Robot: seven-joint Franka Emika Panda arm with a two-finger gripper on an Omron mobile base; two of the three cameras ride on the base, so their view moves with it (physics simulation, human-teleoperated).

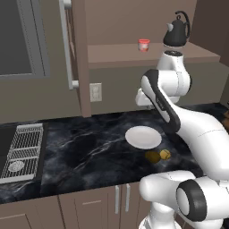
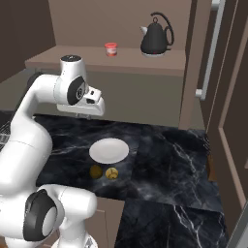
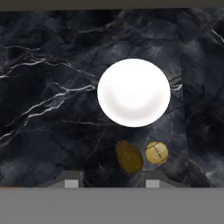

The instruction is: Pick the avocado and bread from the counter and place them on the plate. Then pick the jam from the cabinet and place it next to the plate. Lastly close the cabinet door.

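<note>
We see the white plate point(image 3: 134, 92) lying bare on the black marbled bench point(image 3: 48, 109), with the avocado point(image 3: 129, 156) and the round bread roll point(image 3: 156, 152) just beside it on the bench, near the front edge. The two sit close together without touching the plate; in the hand view the avocado is to the left of the bread, and both lie between the plate and our pincer point(image 3: 113, 183).

The pincer hangs above the bench, looking straight down on the plate. Its two finger tips stand well apart, and nothing is between them; it has hold of nothing. In the left base view the hand sits high over the far side of the plate, partly hidden behind the arm.

The jam point(image 1: 143, 45), a small red-lidded jar, stands on a brown shelf point(image 1: 116, 53) above the bench, well apart from the plate. A black kettle point(image 1: 176, 30) stands on the same shelf, near the jam. A tall brown cabinet door point(image 2: 213, 72) with a long pale handle stands at the shelf's side, swung outward. In the left base view a sink point(image 1: 22, 150) lies at the far left of the bench.
</note>
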